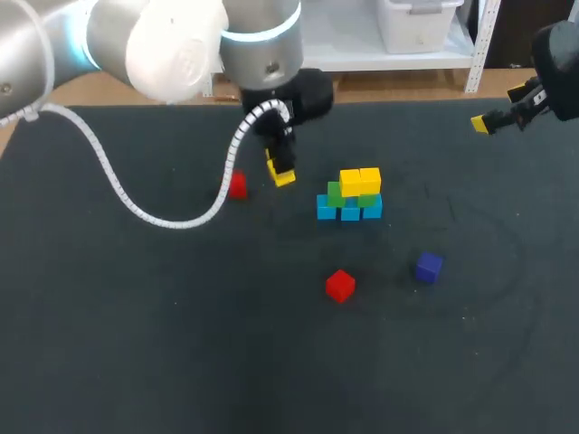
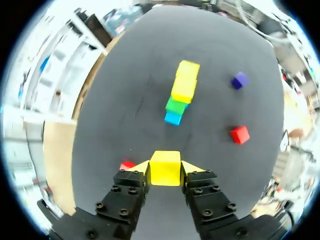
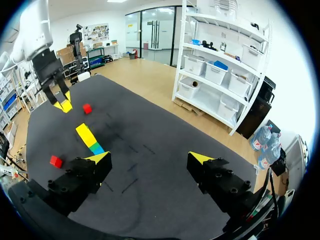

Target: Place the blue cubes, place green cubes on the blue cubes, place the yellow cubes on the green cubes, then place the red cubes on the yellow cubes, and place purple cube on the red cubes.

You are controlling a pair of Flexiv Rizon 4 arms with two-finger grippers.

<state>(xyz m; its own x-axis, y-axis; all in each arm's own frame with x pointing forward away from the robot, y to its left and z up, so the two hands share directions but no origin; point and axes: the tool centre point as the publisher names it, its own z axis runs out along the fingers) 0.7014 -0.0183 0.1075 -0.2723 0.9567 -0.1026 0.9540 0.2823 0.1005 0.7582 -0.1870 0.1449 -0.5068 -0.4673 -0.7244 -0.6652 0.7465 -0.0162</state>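
The dark table (image 1: 136, 344) carries the build near its middle. The left arm (image 1: 163, 45) hangs over it, and the left gripper (image 1: 280, 170) is pinching a yellow cube (image 2: 165, 168) just beside the stack (image 1: 350, 195). The right gripper (image 3: 150, 160) waits at the far edge, fingers spread and empty.

The stack has blue at the base, green above and two yellow cubes (image 1: 360, 180) on top. One green cube (image 1: 335, 192) at its near end looks uncovered, so the held cube likely belongs there. It should come down square and level, and the fingers should part only once it is seated, without nudging its yellow neighbour.

Two red cubes (image 1: 340, 286) (image 1: 237, 185) and the purple cube (image 1: 429, 267) lie loose. No writing is legible on the cubes or the table.
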